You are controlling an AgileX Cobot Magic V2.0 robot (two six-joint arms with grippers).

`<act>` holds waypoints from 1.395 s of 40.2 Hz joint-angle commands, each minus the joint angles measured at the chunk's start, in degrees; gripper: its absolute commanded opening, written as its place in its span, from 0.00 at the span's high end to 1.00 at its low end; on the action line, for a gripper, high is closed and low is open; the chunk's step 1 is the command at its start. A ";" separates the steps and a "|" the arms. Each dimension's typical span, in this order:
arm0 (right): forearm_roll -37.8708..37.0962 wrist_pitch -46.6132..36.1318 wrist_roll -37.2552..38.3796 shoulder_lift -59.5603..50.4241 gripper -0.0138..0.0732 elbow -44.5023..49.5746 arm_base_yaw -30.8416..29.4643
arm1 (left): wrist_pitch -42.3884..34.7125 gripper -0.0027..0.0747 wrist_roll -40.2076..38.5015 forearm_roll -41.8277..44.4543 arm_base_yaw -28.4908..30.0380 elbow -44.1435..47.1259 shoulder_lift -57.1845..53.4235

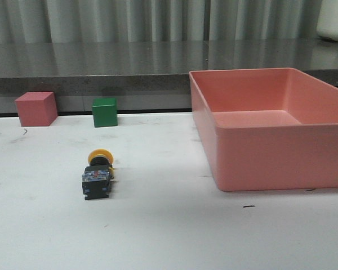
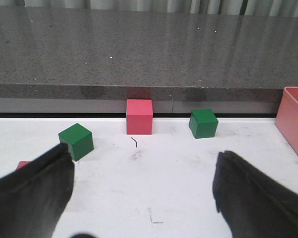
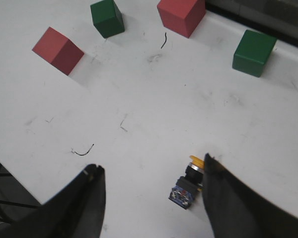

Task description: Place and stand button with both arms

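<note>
The yellow-capped black push-button (image 1: 98,175) is seen lying on its side, left of the pink plastic bin (image 1: 270,126). Its cap is partly hidden by a finger of the spread-open right gripper (image 3: 151,198). The left gripper (image 2: 141,191) is likewise held open, with nothing between its fingers.

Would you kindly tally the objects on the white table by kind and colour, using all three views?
Green cubes: 2
Pink cubes: 2
Yellow-capped push-button with black-and-blue base: 1
Pink open-topped plastic bin: 1
Total: 6
</note>
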 commanded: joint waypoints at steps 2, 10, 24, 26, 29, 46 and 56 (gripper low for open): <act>1.33 5.01 -5.07 -10.15 0.32 6.92 -3.36 | -4.23 0.24 0.01 -0.52 -0.35 -1.58 0.70; 2.08 2.51 -11.20 -24.61 0.32 27.17 -9.21 | -4.23 0.24 0.01 -0.52 -0.35 -1.58 0.70; 17.23 -5.72 -29.42 -49.12 0.32 58.79 -25.87 | -4.23 0.24 0.01 -0.52 -0.35 -1.58 0.70; 18.12 -7.23 -31.75 -52.34 0.32 62.21 -27.51 | -4.23 0.24 0.01 -0.52 -0.35 -1.58 0.70; 18.12 -10.02 -32.61 -57.52 0.32 67.16 -28.54 | -4.23 0.24 0.01 -0.52 -0.35 -1.58 0.70; 17.98 -14.97 -32.55 -83.05 0.32 85.47 -28.60 | -4.23 0.24 0.01 -0.52 -0.35 -1.58 0.70; 12.59 -14.82 -28.58 -89.82 0.32 88.98 -28.60 | -4.23 0.24 0.01 -0.52 -0.35 -1.58 0.70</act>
